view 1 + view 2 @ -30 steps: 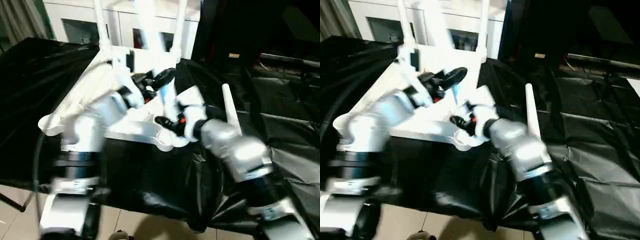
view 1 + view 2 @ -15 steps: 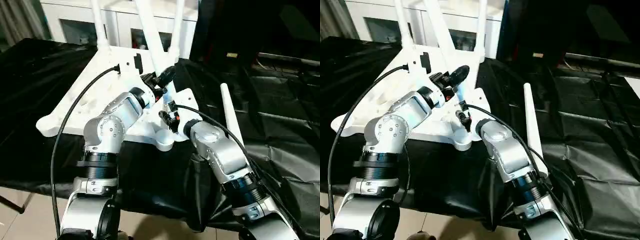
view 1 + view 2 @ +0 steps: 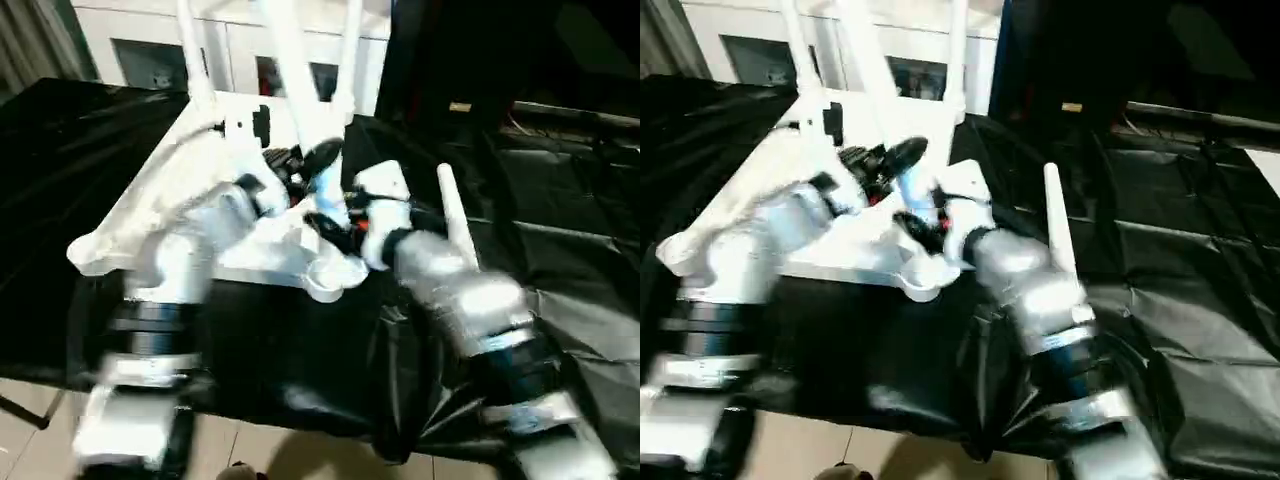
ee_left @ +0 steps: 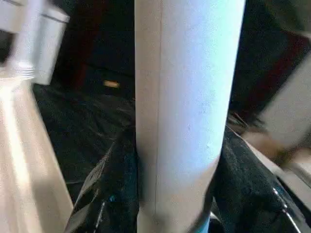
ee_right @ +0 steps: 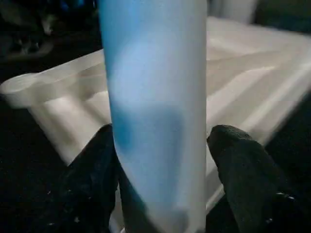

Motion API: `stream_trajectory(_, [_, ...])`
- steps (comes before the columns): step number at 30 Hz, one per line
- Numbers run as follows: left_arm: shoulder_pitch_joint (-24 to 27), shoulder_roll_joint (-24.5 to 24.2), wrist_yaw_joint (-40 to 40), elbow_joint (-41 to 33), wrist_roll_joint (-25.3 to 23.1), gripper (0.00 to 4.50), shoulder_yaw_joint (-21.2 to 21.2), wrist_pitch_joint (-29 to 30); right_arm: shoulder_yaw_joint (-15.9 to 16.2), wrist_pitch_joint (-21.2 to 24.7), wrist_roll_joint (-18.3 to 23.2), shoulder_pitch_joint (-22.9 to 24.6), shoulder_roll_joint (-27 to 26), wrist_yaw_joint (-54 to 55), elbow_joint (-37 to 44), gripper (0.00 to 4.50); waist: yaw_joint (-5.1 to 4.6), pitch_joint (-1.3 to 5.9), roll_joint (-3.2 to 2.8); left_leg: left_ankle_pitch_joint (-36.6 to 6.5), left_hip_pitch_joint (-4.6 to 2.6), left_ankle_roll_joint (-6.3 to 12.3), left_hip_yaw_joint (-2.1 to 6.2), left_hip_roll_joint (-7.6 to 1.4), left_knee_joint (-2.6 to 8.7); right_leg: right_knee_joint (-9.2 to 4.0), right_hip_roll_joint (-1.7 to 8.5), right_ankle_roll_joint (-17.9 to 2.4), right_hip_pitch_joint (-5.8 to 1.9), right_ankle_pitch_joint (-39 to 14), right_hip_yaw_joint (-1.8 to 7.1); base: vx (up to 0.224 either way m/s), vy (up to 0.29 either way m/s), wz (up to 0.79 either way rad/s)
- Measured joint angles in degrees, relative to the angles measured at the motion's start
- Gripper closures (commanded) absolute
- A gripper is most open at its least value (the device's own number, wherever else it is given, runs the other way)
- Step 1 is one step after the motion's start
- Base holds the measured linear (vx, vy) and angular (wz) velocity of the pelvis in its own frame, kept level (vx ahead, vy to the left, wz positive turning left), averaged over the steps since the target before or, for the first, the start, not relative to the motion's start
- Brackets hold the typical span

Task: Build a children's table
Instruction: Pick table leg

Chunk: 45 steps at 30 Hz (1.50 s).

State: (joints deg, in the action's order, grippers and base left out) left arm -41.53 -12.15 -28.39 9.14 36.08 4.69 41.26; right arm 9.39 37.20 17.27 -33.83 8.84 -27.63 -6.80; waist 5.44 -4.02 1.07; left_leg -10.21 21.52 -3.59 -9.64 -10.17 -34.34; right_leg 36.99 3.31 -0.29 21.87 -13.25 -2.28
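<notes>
The white tabletop point(image 3: 165, 195) lies underside up on a black-covered surface. Two white legs point(image 3: 192, 60) stand upright in its far corner sockets. A third leg point(image 3: 292, 70) leans over the tabletop, and both grippers hold it. My left gripper point(image 3: 318, 158) is shut on it higher up; its black fingers point(image 4: 114, 184) press the tube point(image 4: 187, 97) on both sides. My right gripper point(image 3: 338, 225) is shut on the same leg point(image 5: 155, 111) lower down, above the ribbed underside point(image 5: 252, 73). The leg's lower end is hidden behind the grippers. A fourth leg point(image 3: 455, 215) lies loose on the cloth to the right.
A white glass-door cabinet point(image 3: 135, 55) stands behind the work surface. The black cloth point(image 3: 570, 230) is wrinkled at the right and drapes over the front edge. The near right corner socket point(image 3: 325, 285) sits just below my right gripper. Tiled floor point(image 3: 40, 450) shows at the bottom.
The whole picture has shaken and shifted slightly. Both grippers stay shut on the leaning leg, which stands at about the same tilt and place over the tabletop.
</notes>
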Motion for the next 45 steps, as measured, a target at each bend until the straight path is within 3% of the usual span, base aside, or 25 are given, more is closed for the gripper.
stream_trajectory(5, [0.2,-6.0,-10.2,-4.1,3.3,2.71,-1.3,3.9,1.0,5.0,4.8,0.2,6.8,-11.2,3.6,1.21,0.32,-0.03,-0.07,0.0,-0.02,0.0,0.0,-0.01,0.0,0.02,0.0,0.0,0.0,0.0,0.0,0.0,0.0,0.0])
stream_trajectory(9, [0.5,-8.1,-13.9,-5.7,4.9,2.71,-1.2,5.0,1.2,6.1,6.2,0.4,7.2,-13.2,4.5,1.21,0.27,-0.03,-0.14,0.0,-0.03,-0.01,0.0,-0.01,-0.01,0.05,0.0,0.0,0.0,0.0,0.0,0.0,0.0,0.0])
stream_trajectory(13, [1.1,-9.6,-16.7,-6.6,5.4,2.71,-1.2,5.4,1.2,8.6,8.1,0.4,7.0,-13.8,4.9,1.55,0.33,-0.03,-0.17,0.0,-0.03,-0.02,0.0,-0.01,-0.01,0.04,0.0,0.0,0.0,0.0,0.0,0.0,0.0,0.0])
stream_trajectory(25, [1.0,-8.7,-16.5,-6.0,5.1,2.71,-0.9,5.0,1.2,10.1,9.1,0.5,6.9,-13.9,6.2,2.45,0.92,-0.03,-0.17,0.0,-0.03,-0.02,0.0,-0.01,-0.02,0.04,0.0,0.0,-0.01,0.0,0.0,0.0,0.0,0.0])
stream_trajectory(32, [0.4,-5.0,-11.6,-3.2,4.5,2.71,0.5,4.2,0.6,10.1,9.0,0.6,5.9,-12.0,6.0,2.58,1.0,-0.03,-0.17,0.0,-0.02,-0.03,0.0,-0.01,-0.02,0.04,0.0,-0.1,-0.01,0.0,-0.01,0.0,0.0,0.0])
stream_trajectory(45, [0.5,-5.4,-12.0,-4.0,5.0,2.71,1.3,6.0,0.5,10.3,9.2,0.6,5.4,-11.8,6.1,2.62,1.05,-0.03,-0.17,0.0,-0.02,-0.03,0.0,-0.01,-0.03,0.04,0.0,-0.1,-0.01,0.0,-0.01,0.0,0.0,0.0])
